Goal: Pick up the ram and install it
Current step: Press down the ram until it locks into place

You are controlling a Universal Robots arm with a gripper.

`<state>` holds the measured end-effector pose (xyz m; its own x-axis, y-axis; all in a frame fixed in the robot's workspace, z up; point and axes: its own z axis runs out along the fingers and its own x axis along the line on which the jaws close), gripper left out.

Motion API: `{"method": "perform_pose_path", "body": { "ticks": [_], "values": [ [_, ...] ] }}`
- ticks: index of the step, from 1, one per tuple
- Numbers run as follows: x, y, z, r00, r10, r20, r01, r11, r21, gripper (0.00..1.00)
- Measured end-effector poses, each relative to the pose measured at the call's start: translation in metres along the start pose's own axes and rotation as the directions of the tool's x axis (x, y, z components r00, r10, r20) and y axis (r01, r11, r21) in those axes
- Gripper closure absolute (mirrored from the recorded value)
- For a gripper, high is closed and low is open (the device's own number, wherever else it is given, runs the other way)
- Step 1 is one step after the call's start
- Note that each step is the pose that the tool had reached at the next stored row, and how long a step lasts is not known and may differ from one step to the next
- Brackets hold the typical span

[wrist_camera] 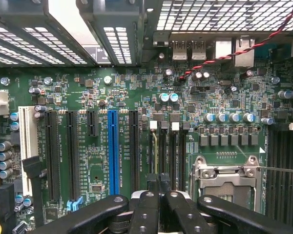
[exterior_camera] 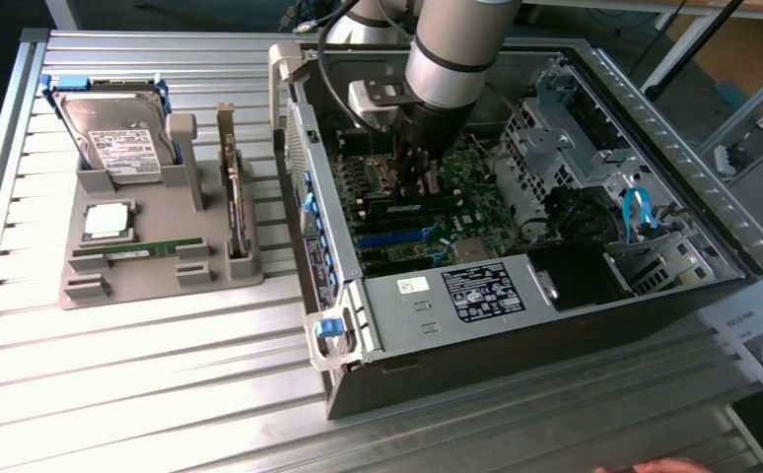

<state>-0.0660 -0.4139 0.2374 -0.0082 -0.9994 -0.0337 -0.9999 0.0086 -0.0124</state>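
A: Gripper (exterior_camera: 421,185) state?

B: Jaws are seen fully closed in the wrist view (wrist_camera: 159,181), low over the memory slots (wrist_camera: 167,146) inside the computer case (exterior_camera: 342,325). Nothing is pinched between them.

A: Ram location?

B: A green ram (exterior_camera: 138,251) is noted lying on edge in the grey parts tray (exterior_camera: 158,286), just beside the processor chip (exterior_camera: 105,219) and well apart from the gripper.

A: Handling?

B: It is judged light, stiff and thin, and fragile at the chips and contact edge. It is best held across the flat faces near mid-length, upper edge only.

A: Clearances?

B: Room is tight. The slots are flanked by the CPU socket (wrist_camera: 224,183) and the expansion slots (wrist_camera: 113,146), and the drive cage (exterior_camera: 553,128) and case walls rise nearby. Open room is available above only.
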Motion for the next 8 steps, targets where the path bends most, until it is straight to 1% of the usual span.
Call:
{"method": "perform_pose_path", "body": {
  "ticks": [8],
  "values": [
    [0.0,0.0,0.0007,1.0,0.0,0.0001,0.0,1.0,0.0,0.9]
  ]
}}
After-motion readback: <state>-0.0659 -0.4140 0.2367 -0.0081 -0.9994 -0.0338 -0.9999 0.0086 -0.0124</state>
